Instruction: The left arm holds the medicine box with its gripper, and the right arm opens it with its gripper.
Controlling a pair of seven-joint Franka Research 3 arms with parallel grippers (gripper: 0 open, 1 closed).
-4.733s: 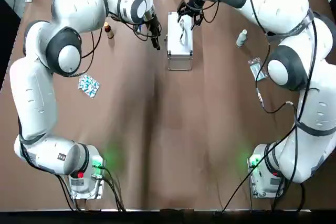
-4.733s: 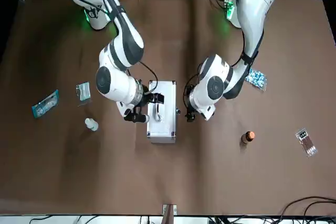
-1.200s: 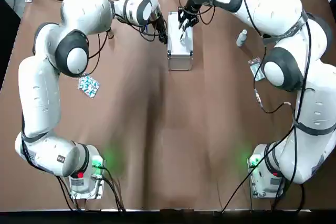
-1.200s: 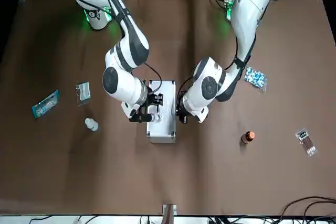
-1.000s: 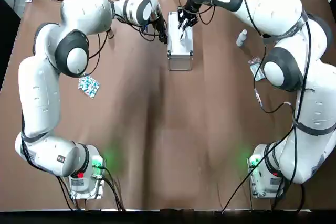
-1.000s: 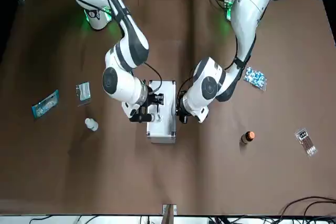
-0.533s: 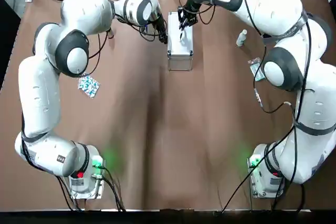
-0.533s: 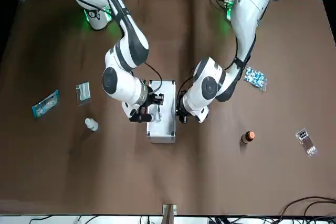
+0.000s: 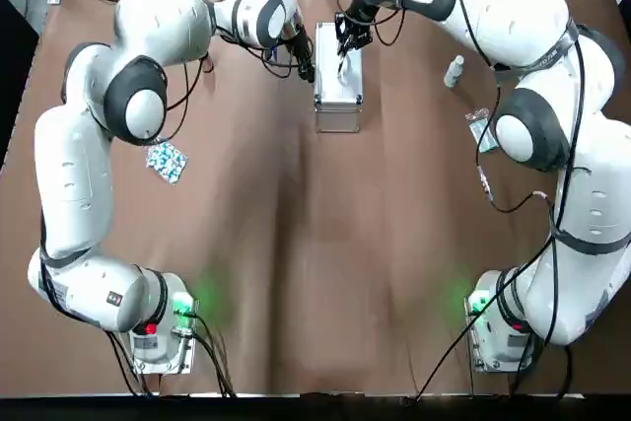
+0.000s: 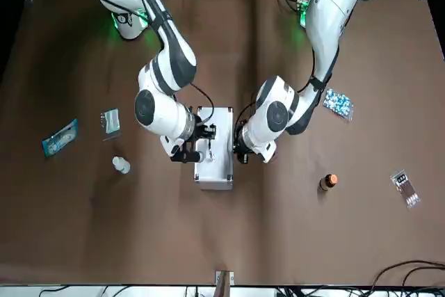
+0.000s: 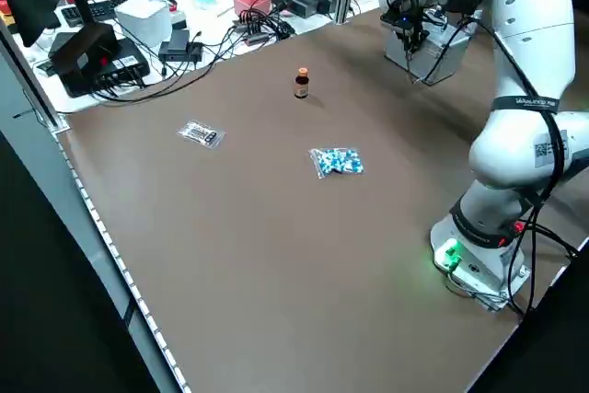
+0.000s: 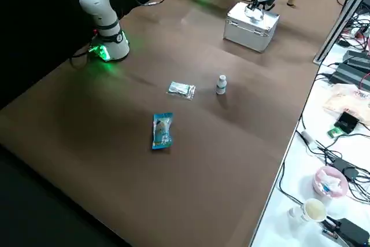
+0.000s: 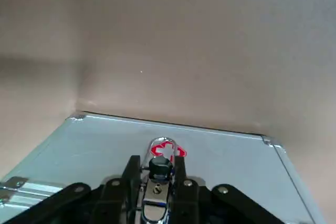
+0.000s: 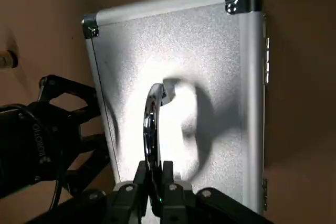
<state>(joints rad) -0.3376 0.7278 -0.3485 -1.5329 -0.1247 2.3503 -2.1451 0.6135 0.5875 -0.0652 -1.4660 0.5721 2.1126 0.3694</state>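
The silver metal medicine box [image 9: 337, 86] lies flat and closed at the far middle of the brown tabletop [image 9: 315, 244], between the two arms. Only the right wrist view makes plain that the right gripper [image 14: 154, 174] is pinched on the chrome carrying handle [image 14: 152, 124], which stands up from the lid. Only the left wrist view shows the left gripper [image 13: 156, 162] at the box's side wall, its fingers drawn close on either side of a chrome latch [image 13: 154, 206] below a red cross mark [image 13: 165, 148]. The front view takes in the loose things around the box: a small brown bottle with an orange cap [image 10: 328, 182], a blue-and-white blister pack [image 10: 338, 103], a dark flat packet [image 10: 405, 188], a small white bottle [image 10: 121, 165], a clear sachet [image 10: 109, 121] and a blue pouch [image 10: 60, 137]. The side views add benches beyond the tabletop, crowded with black cables [image 11: 216, 43], and a cup [image 12: 313, 210].
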